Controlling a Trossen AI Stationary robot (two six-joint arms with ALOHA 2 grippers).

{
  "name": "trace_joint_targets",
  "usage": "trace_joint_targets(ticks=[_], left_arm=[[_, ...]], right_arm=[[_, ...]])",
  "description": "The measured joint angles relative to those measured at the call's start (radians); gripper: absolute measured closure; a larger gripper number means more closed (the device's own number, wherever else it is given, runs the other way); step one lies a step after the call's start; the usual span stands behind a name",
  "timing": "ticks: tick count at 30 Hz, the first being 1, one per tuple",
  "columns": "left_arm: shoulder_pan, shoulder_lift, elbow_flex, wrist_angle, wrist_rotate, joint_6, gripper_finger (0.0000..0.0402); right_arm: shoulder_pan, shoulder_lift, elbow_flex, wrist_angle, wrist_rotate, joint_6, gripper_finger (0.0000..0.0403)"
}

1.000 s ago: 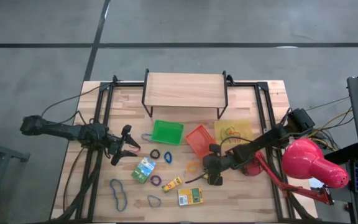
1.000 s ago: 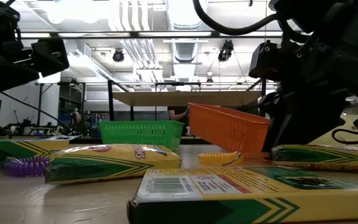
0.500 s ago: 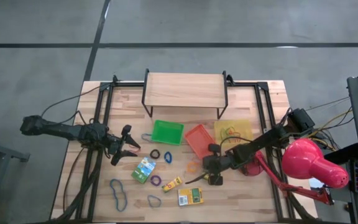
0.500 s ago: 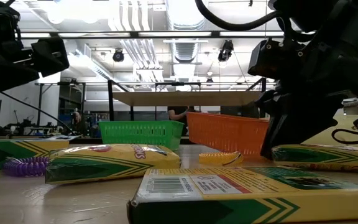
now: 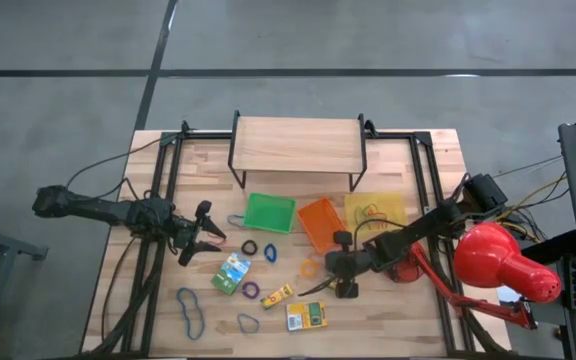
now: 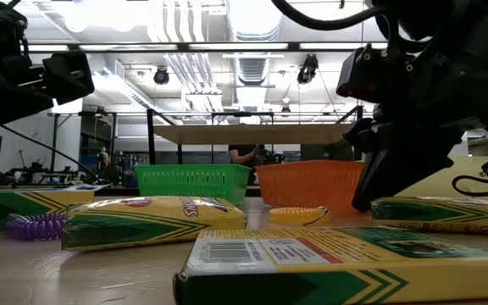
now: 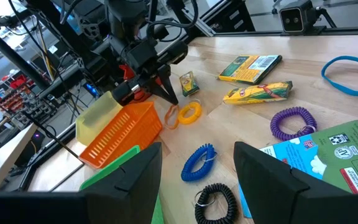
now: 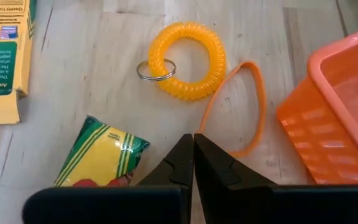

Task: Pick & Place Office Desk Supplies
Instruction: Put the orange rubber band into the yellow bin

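Note:
My right gripper (image 8: 193, 138) is shut and points down at the bare table, pinching a thin orange rubber band. An orange coil band (image 8: 188, 61) lies just beyond its tips. A small yellow crayon box (image 8: 98, 160) lies beside them. In the high view it (image 5: 328, 267) stands near the orange tray (image 5: 320, 222). My left gripper (image 5: 211, 238) hovers open at the table's left, beside the blue coil (image 5: 268, 252) and black coil (image 5: 249, 246). A green-and-white box (image 5: 231, 272), a yellow crayon box (image 5: 278, 294) and a yellow-green box (image 5: 306, 316) lie flat.
A green tray (image 5: 269, 212) and a yellow tray (image 5: 375, 210) flank the orange one. A wooden shelf (image 5: 296, 145) stands at the far edge and a red lamp (image 5: 503, 262) at the right. Blue bands (image 5: 190, 310) and a purple coil (image 5: 251, 290) lie toward the near left.
The orange tray stood tipped with one side raised a second ago. It has come down and now rests level on the table, turned slightly. My right gripper has gone a little toward the table's left edge, beside the tray.

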Motion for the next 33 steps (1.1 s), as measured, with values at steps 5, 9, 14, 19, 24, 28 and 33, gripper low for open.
trace_joint_targets(ticks=[5,9,14,19,24,28,33], left_arm=[[0.0,0.0,0.0,0.0,0.0,0.0,0.0197],[0.0,0.0,0.0,0.0,0.0,0.0,0.0197],[0.0,0.0,0.0,0.0,0.0,0.0,0.0197],[0.0,0.0,0.0,0.0,0.0,0.0,0.0197],[0.0,0.0,0.0,0.0,0.0,0.0,0.0197],[0.0,0.0,0.0,0.0,0.0,0.0,0.0197],[0.0,0.0,0.0,0.0,0.0,0.0,0.0197]], right_arm=[[0.001,-0.001,0.021,-0.003,0.002,-0.028,0.0394],[0.001,-0.001,0.048,-0.014,0.024,-0.078,0.0394],[0.001,-0.001,0.103,-0.124,0.099,-0.104,0.0394],[0.0,-0.001,0.119,-0.173,0.207,-0.11,0.0394],[0.0,0.0,0.106,-0.165,0.283,-0.113,0.0394],[0.0,0.0,0.106,-0.154,0.289,-0.136,0.0394],[0.001,0.0,0.105,-0.126,0.313,-0.207,0.0394]])
